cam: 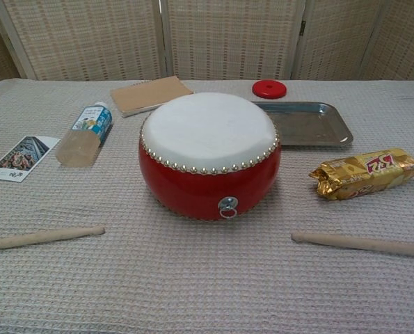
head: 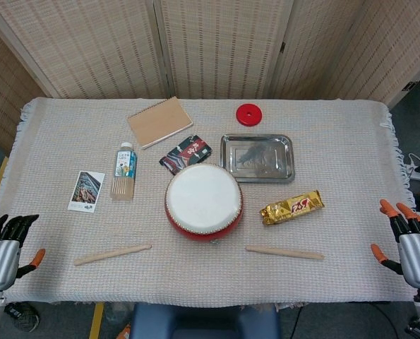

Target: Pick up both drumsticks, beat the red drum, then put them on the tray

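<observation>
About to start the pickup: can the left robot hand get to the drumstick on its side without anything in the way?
Probably yes. The left robot hand is open at the table's edge, and only bare cloth lies between it and the left drumstick. The bottle and photo card sit farther back, clear of that path.

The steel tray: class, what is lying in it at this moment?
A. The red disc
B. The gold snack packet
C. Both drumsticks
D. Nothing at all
D. The steel tray holds nothing; both drumsticks lie on the cloth in front of the red drum, the gold snack packet sits beside the tray, and the red disc lies behind it.
</observation>
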{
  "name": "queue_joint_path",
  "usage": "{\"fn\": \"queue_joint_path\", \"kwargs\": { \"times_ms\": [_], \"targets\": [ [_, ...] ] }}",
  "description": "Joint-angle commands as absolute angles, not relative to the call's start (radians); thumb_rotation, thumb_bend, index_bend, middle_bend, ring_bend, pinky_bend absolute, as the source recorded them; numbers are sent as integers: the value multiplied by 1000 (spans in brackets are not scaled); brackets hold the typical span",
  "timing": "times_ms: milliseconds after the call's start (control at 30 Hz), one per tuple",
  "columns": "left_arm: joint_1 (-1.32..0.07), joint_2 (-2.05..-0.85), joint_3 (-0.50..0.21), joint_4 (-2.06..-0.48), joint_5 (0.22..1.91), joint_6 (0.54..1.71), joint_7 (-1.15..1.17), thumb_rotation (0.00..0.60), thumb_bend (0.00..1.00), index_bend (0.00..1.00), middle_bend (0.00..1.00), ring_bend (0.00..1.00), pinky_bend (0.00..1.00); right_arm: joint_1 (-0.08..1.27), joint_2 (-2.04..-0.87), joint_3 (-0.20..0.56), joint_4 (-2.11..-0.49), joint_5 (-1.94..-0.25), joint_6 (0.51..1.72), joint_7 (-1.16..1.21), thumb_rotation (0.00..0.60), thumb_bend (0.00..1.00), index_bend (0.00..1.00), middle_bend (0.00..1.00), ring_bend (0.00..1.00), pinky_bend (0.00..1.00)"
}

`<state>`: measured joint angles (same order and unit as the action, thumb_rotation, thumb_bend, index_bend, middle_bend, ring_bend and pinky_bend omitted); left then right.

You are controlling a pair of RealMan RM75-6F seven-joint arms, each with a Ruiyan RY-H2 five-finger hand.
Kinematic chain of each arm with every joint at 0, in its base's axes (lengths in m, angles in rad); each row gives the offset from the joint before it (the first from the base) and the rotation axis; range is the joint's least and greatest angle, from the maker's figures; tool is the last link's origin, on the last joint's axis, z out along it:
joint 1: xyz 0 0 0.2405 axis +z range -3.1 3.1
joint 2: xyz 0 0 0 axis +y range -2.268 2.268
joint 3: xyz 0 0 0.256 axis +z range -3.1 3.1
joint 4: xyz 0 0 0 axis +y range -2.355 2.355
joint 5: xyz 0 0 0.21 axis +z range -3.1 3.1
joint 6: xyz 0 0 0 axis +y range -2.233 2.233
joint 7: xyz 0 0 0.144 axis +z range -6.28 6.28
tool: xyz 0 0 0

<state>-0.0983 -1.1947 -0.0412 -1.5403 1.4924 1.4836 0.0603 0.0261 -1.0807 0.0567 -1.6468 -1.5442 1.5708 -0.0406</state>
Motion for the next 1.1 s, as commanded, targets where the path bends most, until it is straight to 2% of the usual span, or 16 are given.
{"fn": "queue_joint_path", "kwargs": {
  "times_ms": [33,200,367,600,800,933,1100],
  "targets": [
    [-124,-1189,-23,-1566,1516,1435,50,600,468,261,196,138,75,26,-1080,58,-1643,-1547,1573,-37,600,189,60,216,64,200],
    [-167,-1218,-20,-1585,1547,1387,44,600,471,350,240,170,81,28,-1078,61,-1639,-1545,1568,-30,600,189,60,216,64,200],
    [-212,-1255,-6,-1597,1553,1304,83,600,411,321,229,171,81,31,-1074,65,-1638,-1536,1558,-21,600,189,60,216,64,200],
    [-264,-1313,-4,-1628,1463,1164,115,600,400,279,194,145,76,32,-1075,65,-1637,-1527,1549,-16,600,189,60,216,63,200],
    [-281,-1397,-25,-1617,1373,1141,249,600,398,307,177,92,56,36,-1068,63,-1639,-1520,1530,4,600,188,60,216,63,200],
    [-289,-1455,-37,-1604,1349,1152,293,600,376,306,136,2,29,38,-1065,64,-1640,-1522,1528,11,600,187,60,216,55,200],
    [-298,-1512,-37,-1581,1338,1161,344,600,353,346,103,0,0,41,-1064,62,-1637,-1523,1520,24,600,186,60,215,43,200]
  ]
}}
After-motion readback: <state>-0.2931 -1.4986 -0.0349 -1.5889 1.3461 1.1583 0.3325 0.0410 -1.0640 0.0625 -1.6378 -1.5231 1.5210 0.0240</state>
